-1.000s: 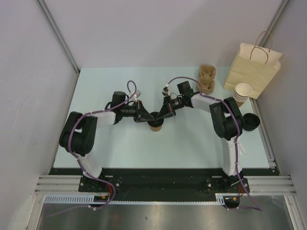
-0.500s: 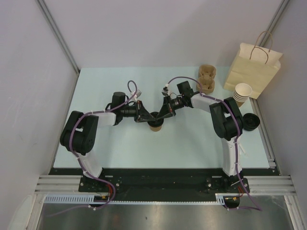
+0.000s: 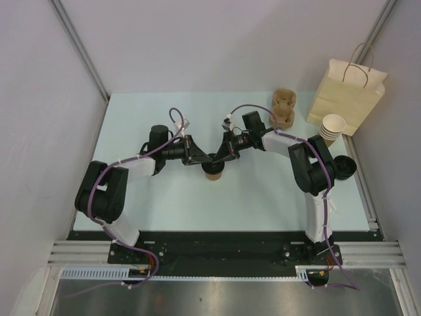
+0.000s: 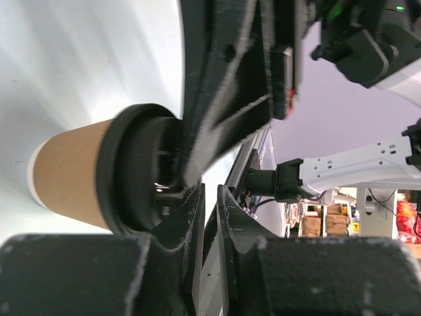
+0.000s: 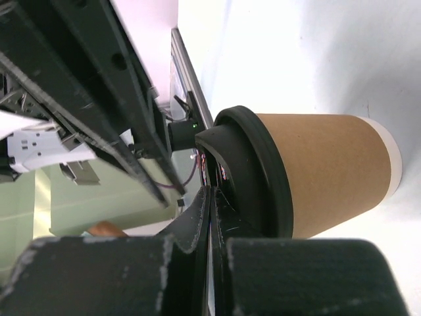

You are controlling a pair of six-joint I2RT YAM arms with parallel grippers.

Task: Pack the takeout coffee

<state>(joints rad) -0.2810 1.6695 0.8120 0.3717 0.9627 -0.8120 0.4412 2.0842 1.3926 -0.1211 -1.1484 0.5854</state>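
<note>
Since takeout coffee (image 5: 322, 171) looks light, crushable, you grip mid-wall; left gripper (image 4: 209, 191) barely ajar, right gripper (image 5: 210, 192) closed, both empty.

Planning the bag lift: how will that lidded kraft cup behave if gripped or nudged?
Paper wall of the cup probably dents under a hard squeeze. Narrow base, black lid on top: likely tips if pushed high.

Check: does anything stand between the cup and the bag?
Yes. The right arm lies along the line from cup to bag, and a stack of empty cups stands just before the bag. The carrier sits beside that line.
</note>
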